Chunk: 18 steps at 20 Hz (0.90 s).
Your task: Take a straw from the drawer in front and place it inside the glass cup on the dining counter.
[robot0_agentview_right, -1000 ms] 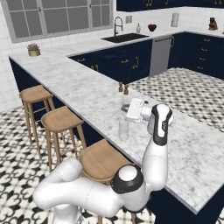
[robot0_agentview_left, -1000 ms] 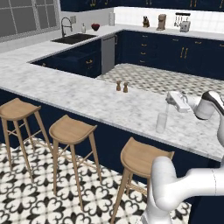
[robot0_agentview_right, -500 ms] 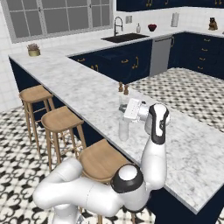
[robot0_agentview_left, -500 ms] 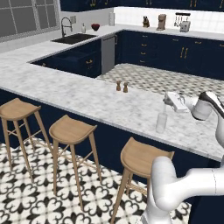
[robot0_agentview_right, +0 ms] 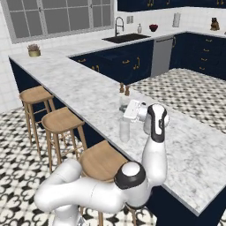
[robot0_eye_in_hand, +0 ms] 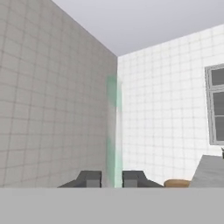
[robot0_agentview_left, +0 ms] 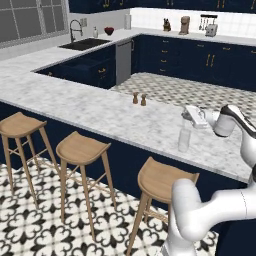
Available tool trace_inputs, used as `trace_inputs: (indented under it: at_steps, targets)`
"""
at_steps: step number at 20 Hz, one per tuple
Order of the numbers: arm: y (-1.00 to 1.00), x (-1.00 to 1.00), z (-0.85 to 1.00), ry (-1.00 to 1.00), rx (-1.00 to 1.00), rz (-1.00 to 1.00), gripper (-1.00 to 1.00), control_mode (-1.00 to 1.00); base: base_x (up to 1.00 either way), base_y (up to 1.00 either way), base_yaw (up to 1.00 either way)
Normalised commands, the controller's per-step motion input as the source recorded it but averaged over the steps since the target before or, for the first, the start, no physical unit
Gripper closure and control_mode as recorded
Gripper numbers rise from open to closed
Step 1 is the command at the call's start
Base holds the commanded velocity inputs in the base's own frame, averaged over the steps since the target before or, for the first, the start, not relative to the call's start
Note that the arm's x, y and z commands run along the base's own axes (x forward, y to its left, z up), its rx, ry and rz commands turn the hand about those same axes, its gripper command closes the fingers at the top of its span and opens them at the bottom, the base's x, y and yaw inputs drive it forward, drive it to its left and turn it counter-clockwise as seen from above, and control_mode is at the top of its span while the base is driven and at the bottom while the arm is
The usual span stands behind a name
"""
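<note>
Straw (robot0_eye_in_hand: pixel 114 131) sits upright between the two finger tips in my hand view, a thin pale streak rising from the narrow gap; jaws nearly closed on it, so I read it as gripped. Gripper (robot0_agentview_left: pixel 189 114) hangs just above the glass cup (robot0_agentview_left: pixel 184 139), which stands on the dining counter (robot0_agentview_left: pixel 100 112) near its stool-side edge. From the right base view the hand (robot0_agentview_right: pixel 132 110) is over the cup (robot0_agentview_right: pixel 125 129) too. Two brown shakers (robot0_agentview_left: pixel 139 99) stand further along the marble. Three wooden stools (robot0_agentview_left: pixel 81 148) line the front.
</note>
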Motion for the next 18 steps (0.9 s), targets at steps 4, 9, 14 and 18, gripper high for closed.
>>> trace_inputs:
  at_steps: [4, 9, 14, 18]
  targets:
    - [-0.31, 0.46, -0.17, 0.02, 0.00, 0.00, 1.00, -1.00, 0.00, 0.00, 0.00]
    - [-0.42, 0.12, -0.21, 0.00, 0.00, 0.00, 1.00, -1.00, 0.00, 0.00, 0.00]
    - [0.06, -0.12, -0.45, -0.05, -0.03, 0.00, 1.00, -1.00, 0.00, 0.00, 0.00]
    - [0.24, -0.37, -0.55, -0.14, -0.04, 0.00, 1.00, -1.00, 0.00, 0.00, 0.00]
